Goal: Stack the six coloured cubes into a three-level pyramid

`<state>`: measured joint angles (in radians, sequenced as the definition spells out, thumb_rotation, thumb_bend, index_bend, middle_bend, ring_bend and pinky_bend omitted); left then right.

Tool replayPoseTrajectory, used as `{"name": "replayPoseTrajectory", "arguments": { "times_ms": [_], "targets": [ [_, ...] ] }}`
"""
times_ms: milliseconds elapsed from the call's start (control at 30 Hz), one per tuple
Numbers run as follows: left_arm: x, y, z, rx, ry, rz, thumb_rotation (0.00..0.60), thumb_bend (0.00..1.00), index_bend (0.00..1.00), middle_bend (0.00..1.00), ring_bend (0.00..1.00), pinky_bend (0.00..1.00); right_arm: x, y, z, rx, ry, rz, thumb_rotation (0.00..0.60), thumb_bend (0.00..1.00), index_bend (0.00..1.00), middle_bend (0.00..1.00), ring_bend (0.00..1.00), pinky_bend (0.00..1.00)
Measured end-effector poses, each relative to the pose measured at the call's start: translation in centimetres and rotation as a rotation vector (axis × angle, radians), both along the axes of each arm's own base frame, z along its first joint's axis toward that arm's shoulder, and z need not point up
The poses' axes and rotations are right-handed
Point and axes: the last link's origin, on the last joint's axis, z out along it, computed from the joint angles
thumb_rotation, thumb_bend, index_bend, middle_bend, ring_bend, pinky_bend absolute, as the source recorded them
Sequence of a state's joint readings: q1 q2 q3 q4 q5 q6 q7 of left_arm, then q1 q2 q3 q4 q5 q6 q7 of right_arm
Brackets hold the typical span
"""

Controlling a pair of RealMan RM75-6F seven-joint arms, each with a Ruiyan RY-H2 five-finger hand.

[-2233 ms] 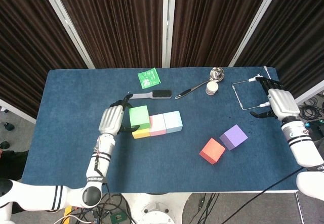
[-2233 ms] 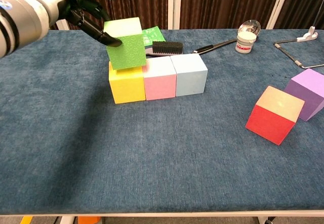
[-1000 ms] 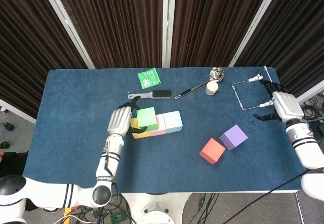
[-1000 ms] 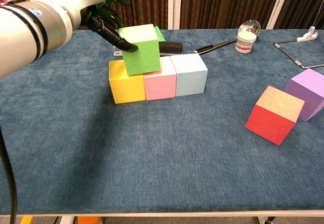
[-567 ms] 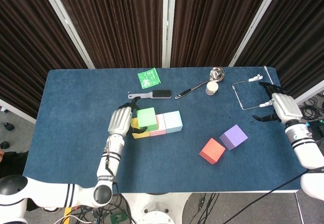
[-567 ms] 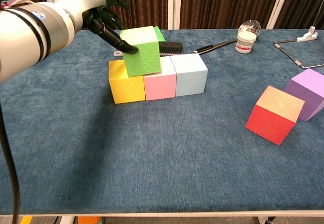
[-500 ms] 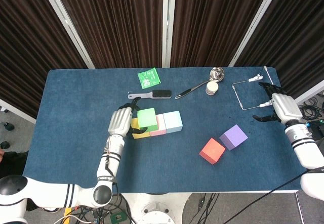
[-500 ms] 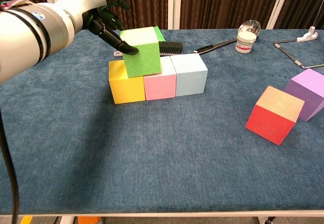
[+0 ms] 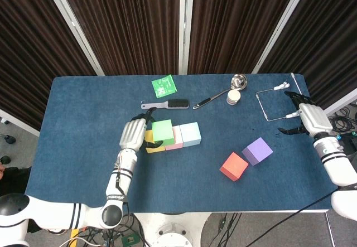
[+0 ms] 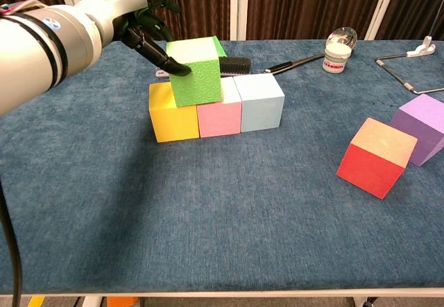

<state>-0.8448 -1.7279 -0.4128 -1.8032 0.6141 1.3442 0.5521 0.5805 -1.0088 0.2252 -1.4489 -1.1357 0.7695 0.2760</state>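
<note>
A yellow cube, a pink cube and a light blue cube stand in a touching row on the blue table. On top, a green cube sits over the seam between yellow and pink. My left hand grips it, thumb on its front face and fingers behind; from above, the left hand is beside the green cube. A red cube and a purple cube lie apart at the right. My right hand hovers open near the right edge, holding nothing.
Behind the row lie a black brush and a green packet. A metal ladle and a small white jar sit at the back. A wire frame lies by the right hand.
My left hand carried the green cube rightward and down, from above the yellow cube to over the yellow-pink seam. The right hand drifted slightly toward the table's near edge.
</note>
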Motion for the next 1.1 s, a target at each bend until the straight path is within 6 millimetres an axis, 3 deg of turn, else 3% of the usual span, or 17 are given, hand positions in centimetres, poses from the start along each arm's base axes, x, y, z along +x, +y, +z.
{"name": "replayPoseTrajectory", "arguments": {
  "times_ms": [1100],
  "targets": [
    [-0.2, -0.37, 0.08, -0.018, -0.019, -0.013, 0.6, 0.27, 0.08, 0.19, 0.14, 0.21, -0.22, 0.18, -0.25, 0.023, 0.0, -0.005, 0.6, 0.07, 0.0, 0.05, 0.0, 0.0]
  ]
}}
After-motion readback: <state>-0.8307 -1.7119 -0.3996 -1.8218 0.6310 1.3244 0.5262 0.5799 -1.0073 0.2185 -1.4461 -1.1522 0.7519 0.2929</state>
